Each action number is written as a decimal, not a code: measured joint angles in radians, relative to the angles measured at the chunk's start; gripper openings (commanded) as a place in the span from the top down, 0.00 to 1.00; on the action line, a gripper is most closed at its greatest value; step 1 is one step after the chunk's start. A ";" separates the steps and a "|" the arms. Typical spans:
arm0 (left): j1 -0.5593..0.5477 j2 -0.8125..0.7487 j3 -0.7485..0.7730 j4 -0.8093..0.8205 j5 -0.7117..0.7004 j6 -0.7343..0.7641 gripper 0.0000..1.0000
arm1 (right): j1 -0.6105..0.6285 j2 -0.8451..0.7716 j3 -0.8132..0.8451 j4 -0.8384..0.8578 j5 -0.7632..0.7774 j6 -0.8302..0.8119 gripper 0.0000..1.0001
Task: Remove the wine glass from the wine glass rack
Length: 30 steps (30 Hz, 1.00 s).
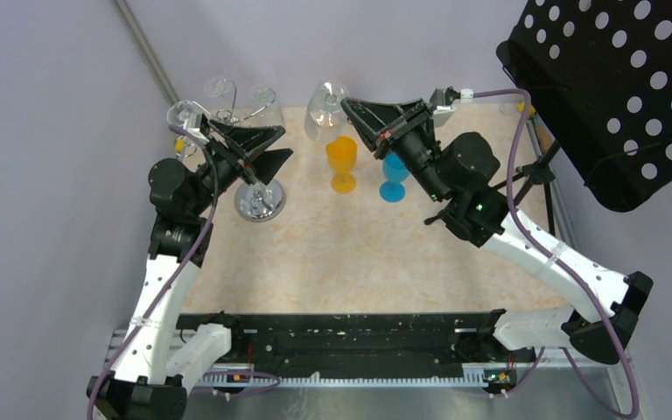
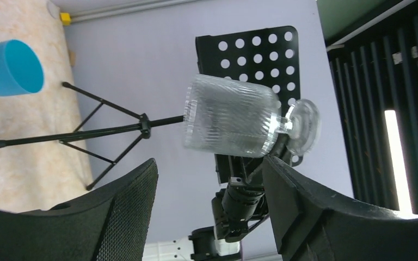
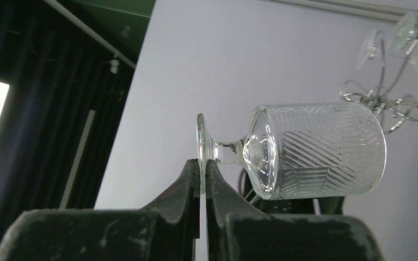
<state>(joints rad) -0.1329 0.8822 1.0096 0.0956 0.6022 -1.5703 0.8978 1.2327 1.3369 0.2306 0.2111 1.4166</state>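
Note:
A clear ribbed wine glass [image 3: 315,152] hangs upside down in the air, and my right gripper [image 3: 202,163] is shut on the rim of its foot. From above, this wine glass [image 1: 326,105] hangs off the right gripper [image 1: 347,105], apart from the wine glass rack [image 1: 261,201] to its left. The rack's curled hook arms [image 3: 381,100] still carry other glasses [image 1: 219,89]. My left gripper [image 1: 284,143] stands open above the rack's mirrored base, with nothing between its fingers [image 2: 114,217]. In the left wrist view the held glass [image 2: 231,122] shows beyond those fingers.
An orange cup [image 1: 342,162] and a blue cup [image 1: 394,175] stand on the beige table top, just right of the rack. A black perforated music stand [image 1: 621,87] on a tripod [image 2: 87,130] rises at the right edge. Grey walls close the back and left.

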 measured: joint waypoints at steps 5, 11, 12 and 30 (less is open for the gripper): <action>-0.030 0.076 0.000 0.098 -0.011 -0.071 0.26 | 0.000 0.000 0.021 0.064 -0.024 0.026 1.00; -0.048 0.164 0.006 0.266 -0.016 -0.160 0.28 | 0.000 0.008 0.021 0.089 -0.060 0.073 1.00; -0.051 0.174 0.011 0.293 -0.015 -0.172 0.28 | 0.000 0.010 0.021 0.093 -0.066 0.080 1.00; -0.080 0.175 0.040 0.581 -0.012 -0.350 0.64 | 0.000 0.029 0.007 0.222 -0.092 0.204 1.00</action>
<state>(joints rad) -0.2131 1.0569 1.0500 0.6769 0.5903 -1.9202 0.8982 1.2613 1.3437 0.4526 0.1192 1.6207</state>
